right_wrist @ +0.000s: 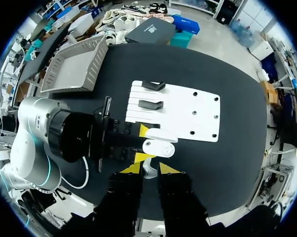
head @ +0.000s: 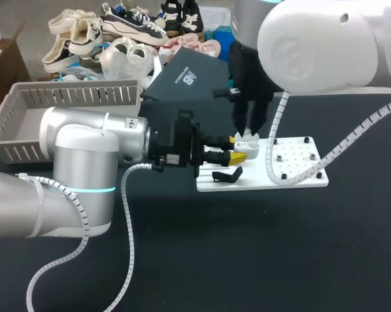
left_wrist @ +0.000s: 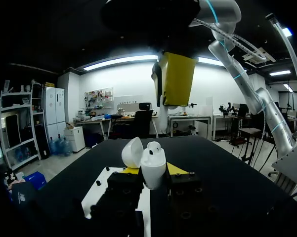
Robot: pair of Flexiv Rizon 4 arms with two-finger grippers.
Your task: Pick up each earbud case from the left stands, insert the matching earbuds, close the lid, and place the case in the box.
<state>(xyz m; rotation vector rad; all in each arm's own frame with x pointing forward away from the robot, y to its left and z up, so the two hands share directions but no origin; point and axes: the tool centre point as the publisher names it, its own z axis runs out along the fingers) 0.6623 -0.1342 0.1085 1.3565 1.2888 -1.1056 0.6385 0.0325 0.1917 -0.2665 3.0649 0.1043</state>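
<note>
Pinching one white earbud case (left_wrist: 152, 165) from both sides, the left pincer (head: 236, 149) holds it upright between its yellow tips, with the lid (left_wrist: 133, 151) swung open to one side. One earbud (left_wrist: 154, 146) sits in the case. The right pincer (right_wrist: 149, 169) hangs just above the case, closed on another earbud. Two black stands (right_wrist: 153, 85) (right_wrist: 150, 104) sit on one white board (right_wrist: 197, 113), beside and below the left pincer. One grey basket (right_wrist: 74, 69) lies well apart from both pincers.
</note>
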